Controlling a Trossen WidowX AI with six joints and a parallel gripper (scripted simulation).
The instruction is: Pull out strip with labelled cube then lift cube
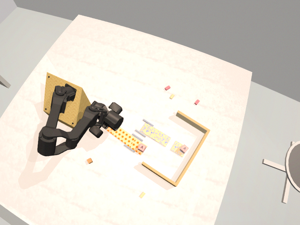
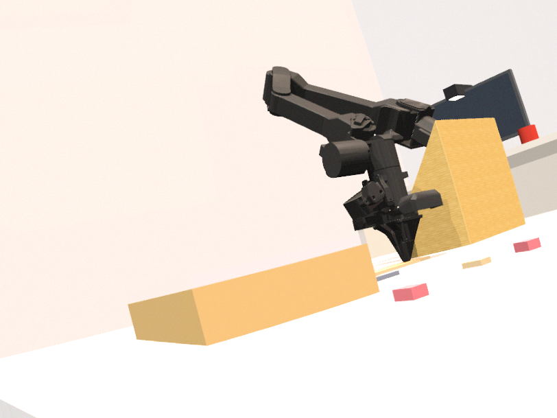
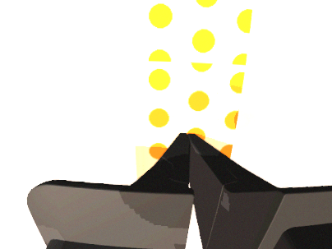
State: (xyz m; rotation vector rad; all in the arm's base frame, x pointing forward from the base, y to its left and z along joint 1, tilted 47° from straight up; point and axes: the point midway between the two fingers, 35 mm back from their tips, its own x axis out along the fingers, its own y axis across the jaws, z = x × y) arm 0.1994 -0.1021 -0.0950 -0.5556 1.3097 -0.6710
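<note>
Pressing down on the dotted strip [image 1: 125,136] with the empty gripper [image 3: 189,140] pinched together, a straight, steady drag is needed so the labelled cube [image 1: 142,147] at the strip's far end isn't toppled.

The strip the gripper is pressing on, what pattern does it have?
Orange dots on pale yellow, on the strip pressed down on by the gripper; clearest from the top view.
</note>
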